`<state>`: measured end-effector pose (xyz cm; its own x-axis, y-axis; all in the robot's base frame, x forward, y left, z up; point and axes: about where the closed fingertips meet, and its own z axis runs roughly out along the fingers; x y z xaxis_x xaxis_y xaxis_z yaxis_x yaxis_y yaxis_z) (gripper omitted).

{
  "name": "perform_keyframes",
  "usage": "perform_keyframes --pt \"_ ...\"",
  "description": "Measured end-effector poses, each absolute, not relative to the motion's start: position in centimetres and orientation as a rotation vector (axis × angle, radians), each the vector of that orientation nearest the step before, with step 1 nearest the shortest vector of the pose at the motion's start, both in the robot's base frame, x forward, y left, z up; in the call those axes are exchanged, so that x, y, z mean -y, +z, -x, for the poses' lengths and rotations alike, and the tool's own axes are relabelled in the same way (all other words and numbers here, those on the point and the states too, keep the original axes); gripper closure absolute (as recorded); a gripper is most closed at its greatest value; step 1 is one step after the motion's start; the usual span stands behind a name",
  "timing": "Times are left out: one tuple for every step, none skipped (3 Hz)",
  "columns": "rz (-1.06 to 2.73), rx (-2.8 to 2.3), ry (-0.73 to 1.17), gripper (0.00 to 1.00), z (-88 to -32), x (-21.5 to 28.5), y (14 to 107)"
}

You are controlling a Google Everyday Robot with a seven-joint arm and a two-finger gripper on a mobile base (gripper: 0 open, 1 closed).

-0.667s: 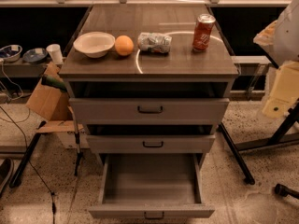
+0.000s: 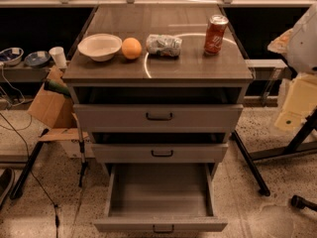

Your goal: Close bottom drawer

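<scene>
a: what is sitting at the far left?

b: a small bowl (image 2: pixel 10 56) and a darker bowl (image 2: pixel 37 59) are resting side by side on a low shelf at the left edge of the frame. a white cup (image 2: pixel 58 57) is standing just beside them. below the cup a cardboard box (image 2: pixel 52 105) is leaning near the cabinet's left side, and thin cables (image 2: pixel 29 175) are trailing over the speckled floor (image 2: pixel 247 207).

a: and what is the worktop carrying?

b: the worktop (image 2: pixel 198 69) is carrying four things in a row. a white bowl (image 2: pixel 99 46) is lying at the left with an orange (image 2: pixel 131 48) just beside it. a crumpled silvery packet (image 2: pixel 163 44) is lying near the middle, and a red can (image 2: pixel 216 33) is standing upright towards the right.

a: where is the bottom drawer?

b: the bottom drawer (image 2: pixel 158 197) is standing pulled far out at the lower middle of the frame, under the other two. its plain grey tray is facing up, and its slim front with the small dark handle (image 2: pixel 163 228) is reaching the bottom edge. the top drawer (image 2: pixel 158 117) and the middle drawer (image 2: pixel 161 152) are each standing out a little, with a dark gap showing above each.

a: and the hand?

b: a black stand leg (image 2: pixel 250 165) is slanting across the floor right of the cabinet. the hand (image 2: pixel 297 103) is hanging beyond it as a pale cream shape at the right edge, level with the top drawer and well apart from the bottom drawer. i cannot tell whether it is spread or pressed together.
</scene>
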<state>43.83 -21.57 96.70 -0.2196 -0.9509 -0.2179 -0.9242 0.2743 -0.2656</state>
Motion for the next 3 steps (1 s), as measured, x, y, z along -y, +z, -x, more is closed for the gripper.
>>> perform_keyframes --pt "1.713 -2.203 -0.072 0.0 -43.7 21.3 93.5" --pt "1.718 -2.187 0.029 0.0 -43.4 20.5 87.7" --pt "1.698 -2.177 0.178 0.0 -42.9 19.1 78.8"
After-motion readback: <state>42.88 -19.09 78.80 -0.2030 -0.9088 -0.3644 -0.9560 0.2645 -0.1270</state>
